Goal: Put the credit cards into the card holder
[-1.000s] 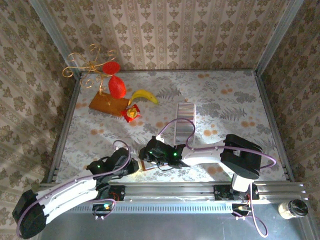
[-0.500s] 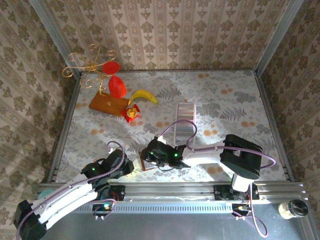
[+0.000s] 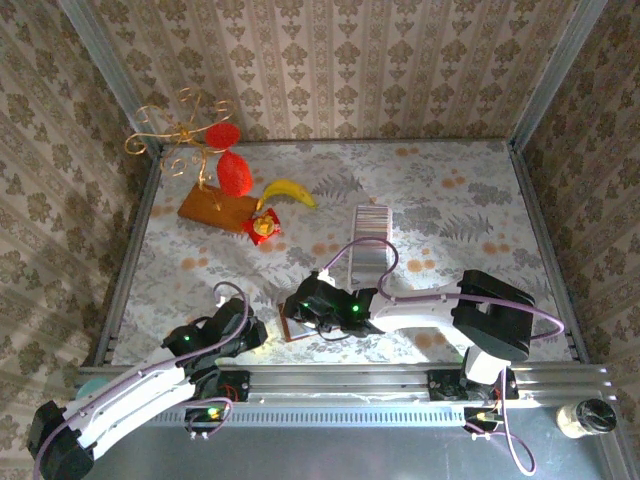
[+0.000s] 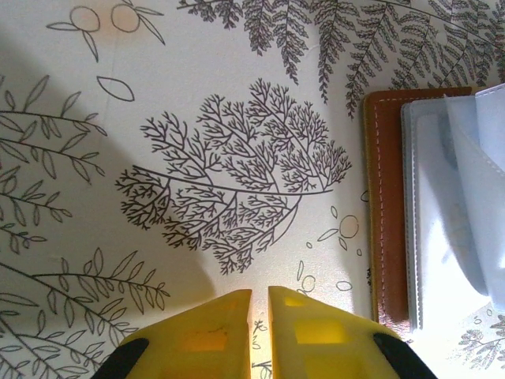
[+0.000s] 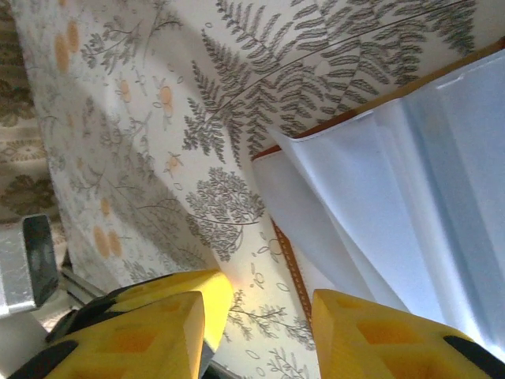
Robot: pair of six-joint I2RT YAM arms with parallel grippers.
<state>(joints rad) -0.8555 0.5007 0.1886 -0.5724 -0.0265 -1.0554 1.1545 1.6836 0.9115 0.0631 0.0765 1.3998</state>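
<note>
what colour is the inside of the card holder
The card holder has pale blue-grey sleeves inside a brown stitched cover; clearest in the left wrist view.

The card holder (image 3: 295,331) lies by the near edge of the table (image 3: 460,190), left of centre, with the right gripper (image 3: 303,314) over it and the left gripper (image 3: 247,337) just beside it. The credit cards (image 3: 368,243) form a strip mid-table. A banana (image 3: 288,190), orange-brown board (image 3: 218,208) and red square (image 3: 264,229) sit toward the far-left corner
</note>
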